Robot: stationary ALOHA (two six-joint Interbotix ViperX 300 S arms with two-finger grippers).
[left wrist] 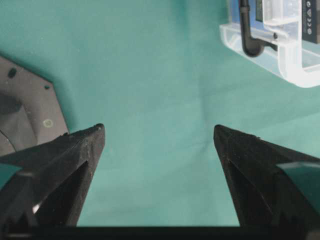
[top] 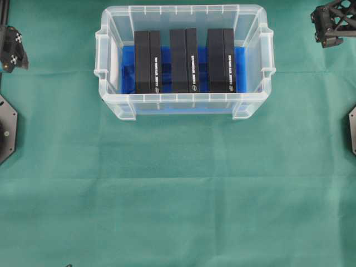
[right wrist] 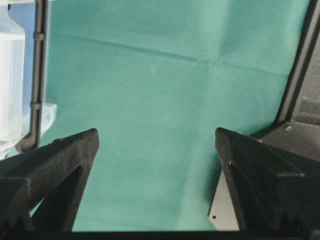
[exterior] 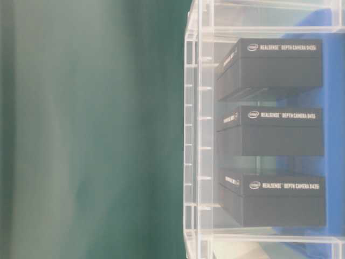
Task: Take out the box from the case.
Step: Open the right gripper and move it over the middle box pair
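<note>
Overhead exterior view: nothing is lifted yet, so I judge I am at the very start. The case (top: 183, 105) sits between my two arms, about level with both sets of jaws, with three black boxes on edge on its blue sheet (top: 127, 69): left box (top: 148, 61), middle box (top: 184, 60), right box (top: 221, 59). The left gripper (top: 12, 49) and right gripper (top: 332, 23) wait off to either side.

Table-level exterior view: each box reads RealSense depth camera; the case wall (exterior: 190, 135) stands between them and any sideways reach, so I must come down from above.

Left wrist view: my left jaws spread wide and empty over green cloth (left wrist: 150, 75), the case corner beyond them.

Right wrist view: right jaws likewise wide, holding nothing, case edge off past one tip.
</note>
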